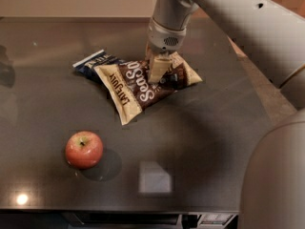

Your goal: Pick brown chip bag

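The brown chip bag (pixel 138 87) lies on the dark table (pixel 214 128) at the centre back. It is crinkly, with a dark brown centre, white script lettering and tan edges reading "LATE JULY". My gripper (pixel 157 71) comes down from the upper right on the grey arm (pixel 224 18). It sits right over the bag's upper middle, at or touching its surface. The bag lies flat on the table.
A smaller dark blue and white bag (pixel 95 62) lies partly under the brown bag's left end. A red apple (pixel 84 149) sits at the front left. The table's right edge (pixel 248 80) runs close to the robot's grey body (pixel 276 175).
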`<action>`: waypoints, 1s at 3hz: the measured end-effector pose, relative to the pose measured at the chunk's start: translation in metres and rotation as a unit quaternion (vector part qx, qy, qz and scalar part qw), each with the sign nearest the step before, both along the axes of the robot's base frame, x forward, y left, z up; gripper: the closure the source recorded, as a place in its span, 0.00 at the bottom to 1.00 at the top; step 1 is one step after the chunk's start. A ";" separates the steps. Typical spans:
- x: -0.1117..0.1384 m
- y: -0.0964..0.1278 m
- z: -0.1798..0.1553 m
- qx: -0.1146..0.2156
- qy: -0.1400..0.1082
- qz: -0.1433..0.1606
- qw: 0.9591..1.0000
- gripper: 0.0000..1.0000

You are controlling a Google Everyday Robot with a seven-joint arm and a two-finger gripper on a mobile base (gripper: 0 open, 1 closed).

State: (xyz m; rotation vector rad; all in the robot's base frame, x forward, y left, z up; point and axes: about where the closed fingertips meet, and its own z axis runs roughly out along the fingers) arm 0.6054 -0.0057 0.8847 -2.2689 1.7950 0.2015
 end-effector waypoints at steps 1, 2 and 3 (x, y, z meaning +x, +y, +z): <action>-0.004 -0.002 0.004 -0.018 0.008 0.011 1.000 0.86; -0.003 -0.008 0.026 -0.021 0.000 0.019 1.000 1.00; -0.001 -0.009 0.057 -0.007 -0.023 0.026 0.999 1.00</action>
